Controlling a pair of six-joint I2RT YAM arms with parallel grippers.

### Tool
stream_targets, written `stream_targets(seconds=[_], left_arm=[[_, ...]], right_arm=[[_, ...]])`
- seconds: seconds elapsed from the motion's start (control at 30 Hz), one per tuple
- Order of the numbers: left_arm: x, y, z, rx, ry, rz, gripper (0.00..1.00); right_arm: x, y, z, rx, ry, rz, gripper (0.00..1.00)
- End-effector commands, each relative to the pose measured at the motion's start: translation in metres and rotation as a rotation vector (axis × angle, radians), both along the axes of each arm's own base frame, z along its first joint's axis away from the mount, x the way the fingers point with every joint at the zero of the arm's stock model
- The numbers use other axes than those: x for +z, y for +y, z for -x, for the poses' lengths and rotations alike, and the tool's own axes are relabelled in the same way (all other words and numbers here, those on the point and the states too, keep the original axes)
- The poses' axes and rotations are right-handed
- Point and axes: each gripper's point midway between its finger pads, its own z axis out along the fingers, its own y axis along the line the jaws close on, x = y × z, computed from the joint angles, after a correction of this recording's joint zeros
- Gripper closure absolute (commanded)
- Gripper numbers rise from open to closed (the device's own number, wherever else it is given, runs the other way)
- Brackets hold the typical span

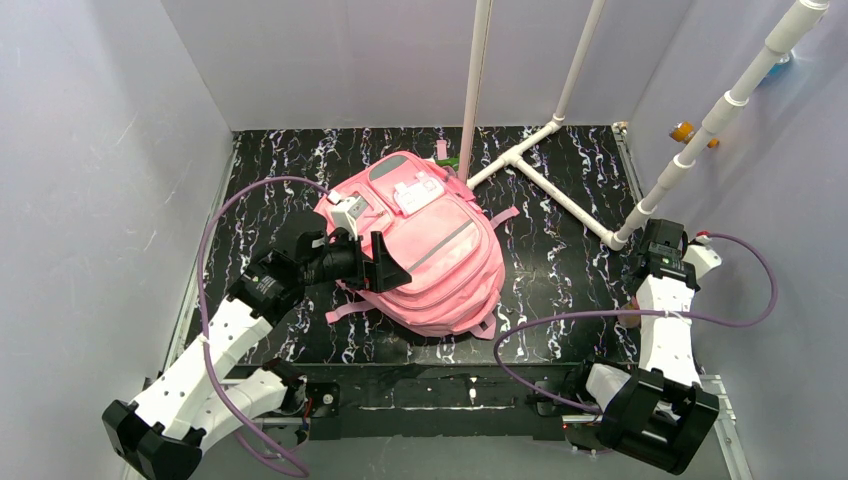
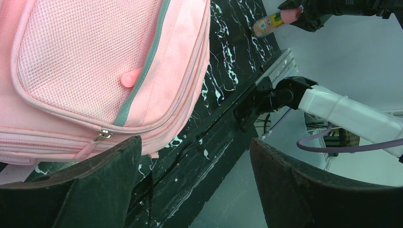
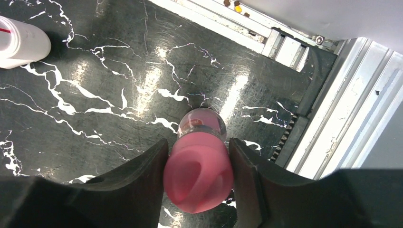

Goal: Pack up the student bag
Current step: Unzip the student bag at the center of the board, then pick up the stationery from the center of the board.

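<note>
My right pincer (image 3: pixel 198 147) pinches the pink-capped bottle (image 3: pixel 199 178) near the right edge of the table (image 1: pixel 560 270), ready for carrying to the student bag (image 1: pixel 430 250) lying mid-table, beside which my left pincer (image 2: pixel 196 145) hangs spread.

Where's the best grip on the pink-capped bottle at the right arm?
The pink cap, from straight above: the bottle seems to stand upright, its rounded cap uppermost, and the right gripper has a finger on either side of it.

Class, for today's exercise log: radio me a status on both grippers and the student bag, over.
Left gripper open, empty, beside student bag. Right gripper shut on pink-capped bottle, well right of bag. White pipe frame stands behind bag.
</note>
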Motion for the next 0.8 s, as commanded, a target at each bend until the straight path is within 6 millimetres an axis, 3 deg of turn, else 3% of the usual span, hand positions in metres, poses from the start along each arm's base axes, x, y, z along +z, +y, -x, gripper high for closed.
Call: stream_targets(seconds=[0.0, 0.27, 0.4, 0.53, 0.6, 0.77], left_arm=[[0.003, -0.002, 0.006, -0.027, 0.0, 0.017, 0.17], [0.011, 0.003, 0.01, -0.022, -0.015, 0.01, 0.16], [0.013, 0.002, 0.009, -0.025, -0.011, 0.009, 0.16], [0.016, -0.004, 0.01, -0.062, 0.005, 0.016, 0.1], [0.017, -0.008, 0.011, -0.089, 0.008, 0.022, 0.07], [0.02, -0.036, 0.019, -0.162, -0.004, -0.019, 0.15]], right_arm=[[0.0, 0.0, -0.003, 0.015, -0.014, -0.003, 0.48], [0.009, 0.025, -0.035, 0.246, -0.127, -0.088, 0.98], [0.016, 0.054, -0.055, 0.443, -0.193, -0.177, 0.99], [0.037, 0.111, -0.082, 0.739, -0.291, -0.375, 0.99], [0.05, 0.13, -0.091, 0.833, -0.297, -0.38, 0.99], [0.08, 0.203, -0.105, 1.069, -0.344, -0.468, 0.99]])
